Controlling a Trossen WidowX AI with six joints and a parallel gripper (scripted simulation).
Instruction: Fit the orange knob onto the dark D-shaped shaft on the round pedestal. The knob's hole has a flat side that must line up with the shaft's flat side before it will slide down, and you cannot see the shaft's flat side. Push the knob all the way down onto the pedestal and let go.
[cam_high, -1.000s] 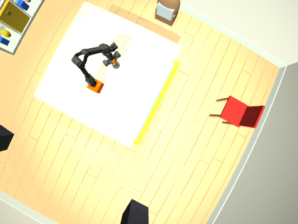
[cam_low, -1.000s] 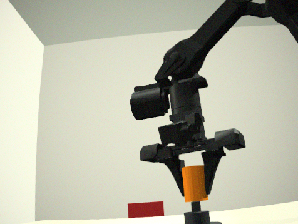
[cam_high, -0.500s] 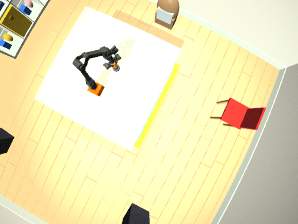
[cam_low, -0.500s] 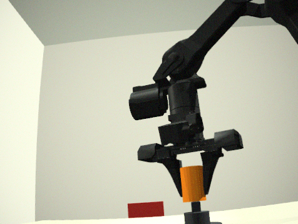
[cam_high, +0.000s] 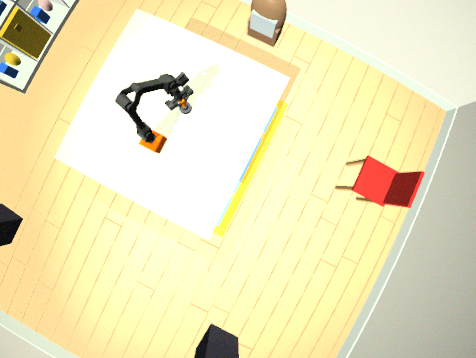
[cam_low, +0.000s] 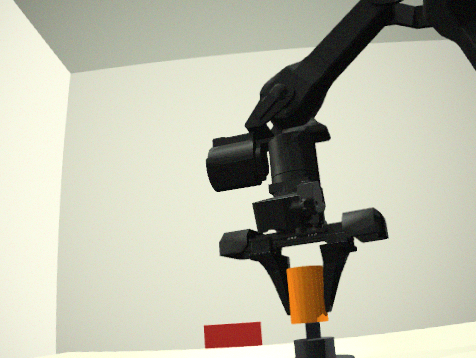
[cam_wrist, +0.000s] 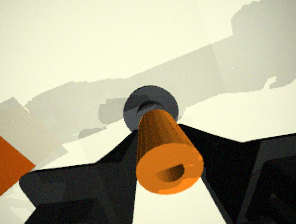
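Note:
The orange knob (cam_high: 183, 103) (cam_low: 306, 292) (cam_wrist: 161, 131) is an upright cylinder, with a D-shaped hole showing in its top in the wrist view. My gripper (cam_high: 182, 102) (cam_low: 309, 312) (cam_wrist: 157, 130) is shut on it, one finger on each side. The dark shaft (cam_low: 313, 330) shows below the knob's bottom edge, rising from the round pedestal (cam_high: 186, 109) (cam_low: 314, 348) (cam_wrist: 168, 100). The knob stands over the shaft, clear of the pedestal. Whether the shaft's tip is inside the hole cannot be seen. The shaft's flat side is hidden.
The arm's orange base block (cam_high: 154, 142) (cam_wrist: 11, 167) stands on the white table top (cam_high: 200, 165). A yellow strip (cam_high: 254, 166) runs along one table edge. A red chair (cam_high: 375, 180) stands on the floor beyond, and a shelf unit (cam_high: 26, 32) is at the upper left.

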